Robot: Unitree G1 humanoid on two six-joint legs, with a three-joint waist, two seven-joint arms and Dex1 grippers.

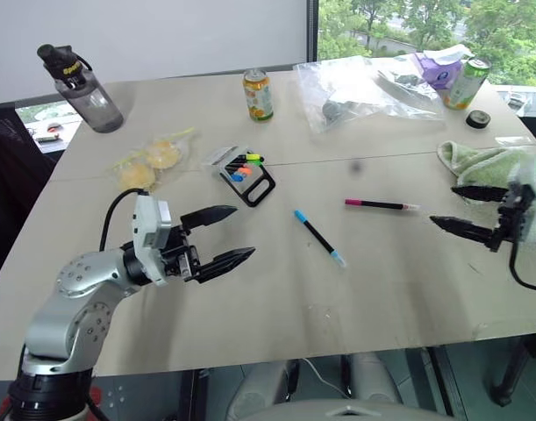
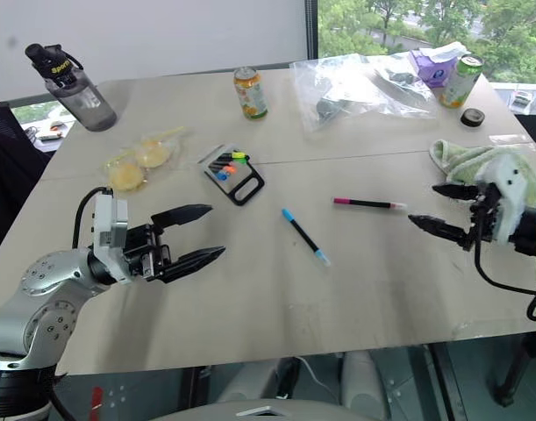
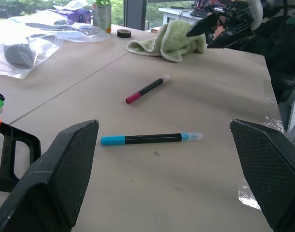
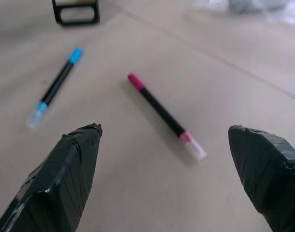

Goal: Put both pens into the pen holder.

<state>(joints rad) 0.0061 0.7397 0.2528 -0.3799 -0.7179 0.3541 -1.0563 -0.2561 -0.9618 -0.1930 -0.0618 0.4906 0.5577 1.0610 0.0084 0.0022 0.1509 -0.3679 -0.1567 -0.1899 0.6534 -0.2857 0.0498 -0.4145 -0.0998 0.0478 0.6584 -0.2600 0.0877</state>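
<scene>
Left gripper [image 1: 224,236] sits closest to me, at 8 o'clock in the head view, fingers spread wide with nothing between them, aimed toward table centre. Right gripper [image 1: 456,208] is over at 3 o'clock, also spread wide and empty, pointing in at the pink pen [image 1: 382,204] just beyond its tips. Progress as I read it: zero of two done. Blue pen [image 1: 318,237] lies flat dead centre, diagonal, blue cap toward 11 o'clock; pink pen lies flat at about 2 o'clock of it, magenta end toward the middle, pale end toward the right gripper. The two pens are apart, neither touched. Pen holder [image 1: 246,174] is at 11 o'clock from the blue pen, lying on the table with neon marker tips showing at its far end; no pen in it. Left to do: both pickups, both inserts. My guess is right arm takes pink first, since the wrist view has it framed between the fingers. Surface is a pale beige table [image 1: 276,298] with a seam running across. Clutter round the far edge: dark water bottle [image 1: 82,79] at 10 o'clock, drink can [image 1: 258,95] at 12, clear plastic bags [image 1: 355,88] at 1, green can [image 1: 466,83] and green towel [image 1: 482,162] at 2. Whiteboard-like wall behind, window with trees at upper right.
</scene>
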